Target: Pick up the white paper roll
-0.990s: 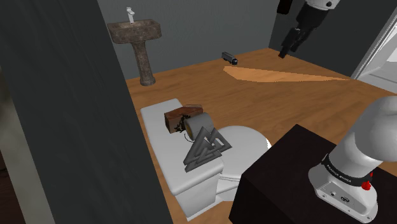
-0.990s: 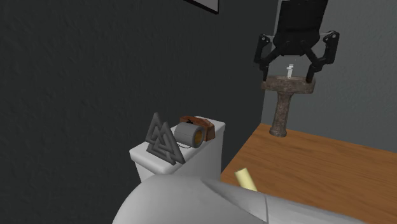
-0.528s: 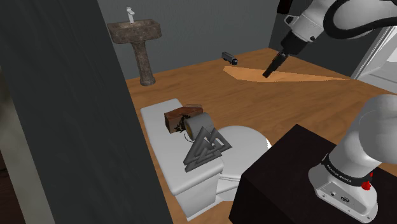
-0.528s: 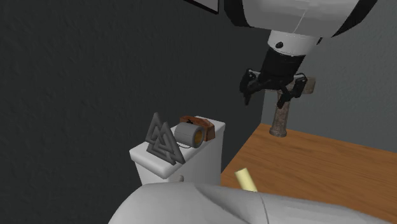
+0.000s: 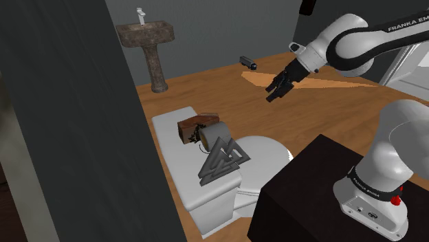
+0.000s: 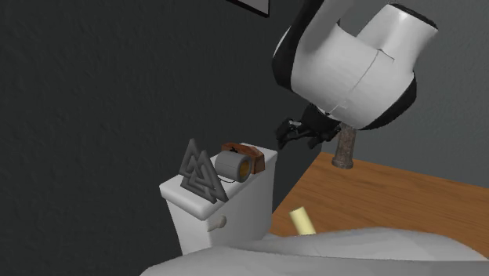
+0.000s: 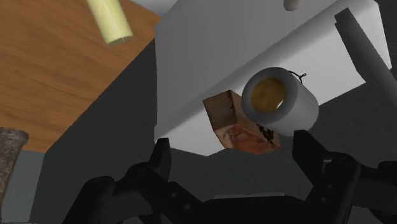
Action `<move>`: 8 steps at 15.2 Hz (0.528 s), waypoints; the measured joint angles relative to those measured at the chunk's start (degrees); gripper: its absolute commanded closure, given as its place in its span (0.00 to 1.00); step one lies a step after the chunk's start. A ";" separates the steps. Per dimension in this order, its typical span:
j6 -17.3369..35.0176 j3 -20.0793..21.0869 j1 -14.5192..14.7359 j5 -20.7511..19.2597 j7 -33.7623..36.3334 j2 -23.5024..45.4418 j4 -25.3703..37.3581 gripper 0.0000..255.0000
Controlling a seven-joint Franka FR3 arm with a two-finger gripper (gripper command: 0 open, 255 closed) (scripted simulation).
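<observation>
The white Franka arm (image 5: 357, 48) is in the approach step. It reaches out over the wooden floor (image 5: 227, 89) with its black gripper (image 5: 275, 93) aimed at the toilet tank (image 5: 172, 127). In the wrist view the fingers (image 7: 162, 153) stand wide apart with nothing between them. The grey-white paper roll (image 7: 280, 98) lies on its side on the tank lid, well ahead of the gripper, its yellowish core facing the hand. A brown wooden box (image 7: 238, 124) touches it on one side.

I judge that the next move calls for closing the remaining gap, centring the open fingers on the roll's round body and keeping clear of the box.

A dark wall (image 5: 62, 103) backs the tank. A black stand (image 5: 309, 192) sits by the toilet's closed lid (image 5: 265, 155). A mottled pedestal sink (image 5: 148, 34) stands farther along the wall. On the tank, a grey triangle ornament (image 5: 221, 159) stands just beside the roll, and a pale yellow cylinder (image 6: 302, 221) lies on the floor.
</observation>
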 measured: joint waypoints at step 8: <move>21.32 -33.01 38.57 6.09 -28.17 -0.31 -0.41 0.00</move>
